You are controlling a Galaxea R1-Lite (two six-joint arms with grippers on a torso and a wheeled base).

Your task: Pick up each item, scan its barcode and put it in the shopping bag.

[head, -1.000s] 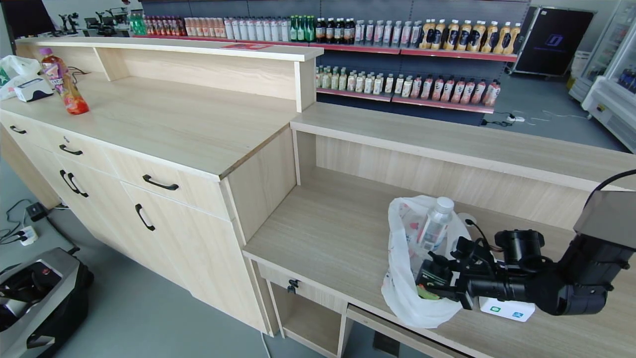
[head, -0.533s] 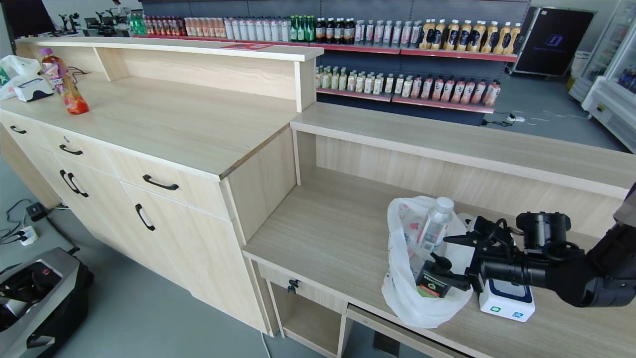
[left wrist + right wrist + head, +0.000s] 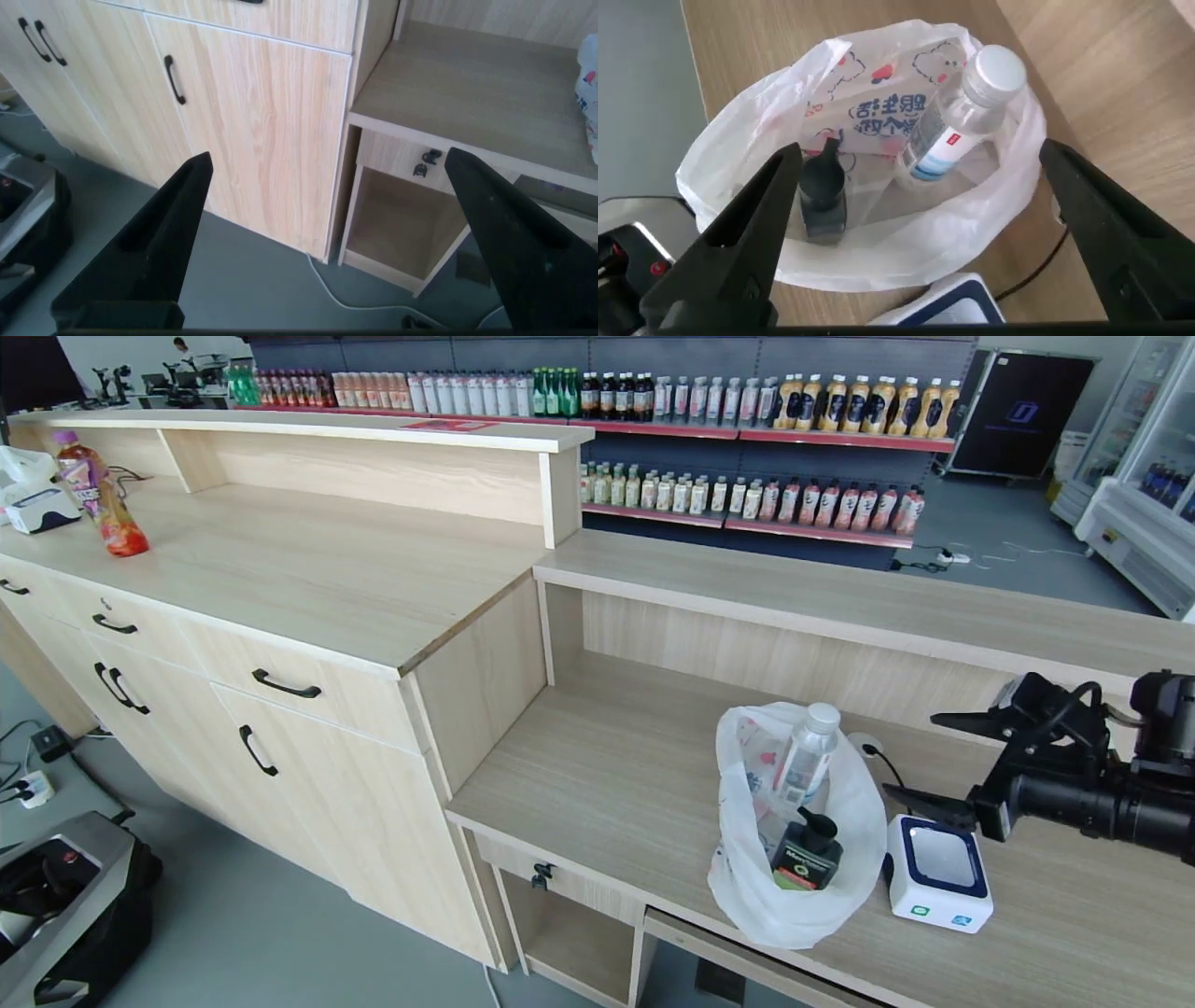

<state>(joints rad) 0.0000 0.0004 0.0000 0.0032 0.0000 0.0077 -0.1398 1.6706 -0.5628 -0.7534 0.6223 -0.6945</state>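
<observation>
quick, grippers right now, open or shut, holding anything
left gripper: open, holding nothing
right gripper: open, holding nothing, near the shopping bag

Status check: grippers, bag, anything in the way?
Right gripper open, empty, by the scanner. Left gripper open, facing the cabinet. Water bottle and pump bottle in the bag. Nothing blocking the bag.

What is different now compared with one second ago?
The right gripper let go of the dark pump bottle inside the shopping bag and drew back toward the robot's right, open. The water bottle, bag and scanner stayed in place; the head camera shifted slightly.
</observation>
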